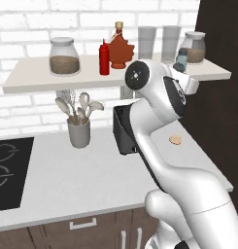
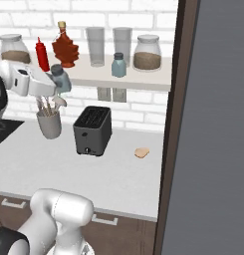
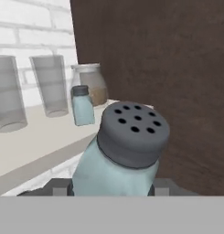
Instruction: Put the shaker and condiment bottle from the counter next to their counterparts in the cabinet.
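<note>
My gripper (image 2: 57, 84) is shut on the pale blue-grey shaker (image 3: 127, 146), which is tilted and raised at the front edge of the off-white shelf (image 1: 33, 78); the held shaker (image 1: 180, 60) sits between my fingers, in front of my hand. Its twin shaker (image 2: 118, 65) stands on the shelf between a glass and a jar, a short way ahead in the hand view as the twin (image 3: 82, 106). The red squeeze bottle (image 1: 104, 58) stands on the shelf right beside the maple-leaf syrup bottle (image 1: 120, 48).
Two clear glasses (image 1: 146, 41) and a lidded jar (image 2: 147, 52) stand on the shelf's right part, another jar (image 1: 64, 56) on its left. Below are a black toaster (image 2: 92, 130), a utensil holder (image 1: 79, 129) and a tan bread piece (image 1: 175, 140). A dark brown panel (image 3: 168, 68) bounds the right.
</note>
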Controlling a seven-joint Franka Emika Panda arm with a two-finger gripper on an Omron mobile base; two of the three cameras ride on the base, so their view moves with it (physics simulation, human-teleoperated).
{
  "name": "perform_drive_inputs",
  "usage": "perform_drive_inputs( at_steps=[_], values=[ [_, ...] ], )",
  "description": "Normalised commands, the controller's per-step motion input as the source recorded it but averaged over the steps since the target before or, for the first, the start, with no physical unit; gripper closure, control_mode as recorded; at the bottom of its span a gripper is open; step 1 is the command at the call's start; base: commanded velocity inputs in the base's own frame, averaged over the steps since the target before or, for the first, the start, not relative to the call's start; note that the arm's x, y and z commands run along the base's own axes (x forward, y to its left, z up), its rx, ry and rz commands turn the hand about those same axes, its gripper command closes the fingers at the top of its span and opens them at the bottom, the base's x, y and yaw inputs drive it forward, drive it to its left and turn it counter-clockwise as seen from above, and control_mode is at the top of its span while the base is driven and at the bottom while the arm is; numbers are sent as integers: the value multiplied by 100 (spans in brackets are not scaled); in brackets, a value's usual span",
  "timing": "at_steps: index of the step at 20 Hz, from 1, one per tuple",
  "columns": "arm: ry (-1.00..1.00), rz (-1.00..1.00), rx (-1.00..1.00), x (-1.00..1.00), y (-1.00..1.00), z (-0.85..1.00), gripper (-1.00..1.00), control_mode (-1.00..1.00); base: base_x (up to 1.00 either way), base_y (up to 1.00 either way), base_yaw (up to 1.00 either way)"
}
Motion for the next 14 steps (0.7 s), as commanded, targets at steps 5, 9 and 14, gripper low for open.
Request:
perform_drive_inputs(
  at_steps=[5,9,14],
  values=[
    [0,15,0,6,-1,19,100,-100,0,0,0],
    [0,11,0,1,-8,27,100,-100,0,0,0],
    [2,4,0,11,-9,13,100,-100,0,0,0]
  ],
)
